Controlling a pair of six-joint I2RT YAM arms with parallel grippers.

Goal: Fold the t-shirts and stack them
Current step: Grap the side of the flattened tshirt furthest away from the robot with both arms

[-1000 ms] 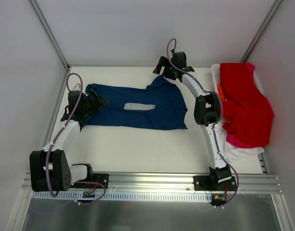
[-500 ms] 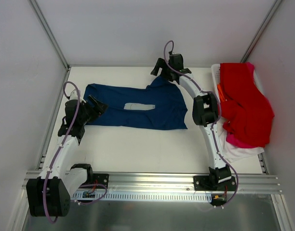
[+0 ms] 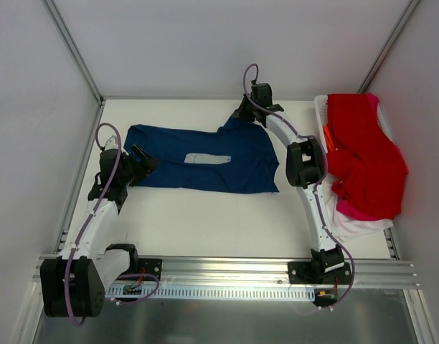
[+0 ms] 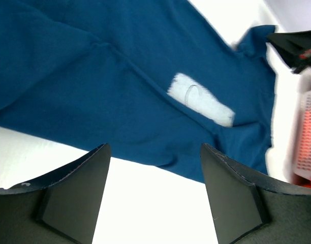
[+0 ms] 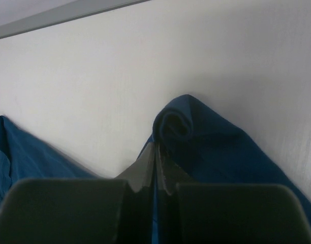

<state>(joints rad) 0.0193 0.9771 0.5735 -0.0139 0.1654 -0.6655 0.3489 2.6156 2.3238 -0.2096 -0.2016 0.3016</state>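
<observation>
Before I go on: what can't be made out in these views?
Print on the navy t-shirt: top and left wrist views, folded under, only a strip shows.
How much cloth the right gripper pinches: right wrist view, its jaws hide it.
What the basket holds: top view, red t-shirt covers it.

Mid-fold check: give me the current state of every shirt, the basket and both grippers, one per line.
navy t-shirt: spread on the table, creased, far edge curled up.
red t-shirt: unfolded, draped over the basket.
pink t-shirt: crumpled under the red one, mostly hidden.
white t-shirt: lowest, edge spilling onto the table.
basket: mostly covered by shirts.
left gripper: open, empty.
right gripper: shut on the navy t-shirt's far edge.
</observation>
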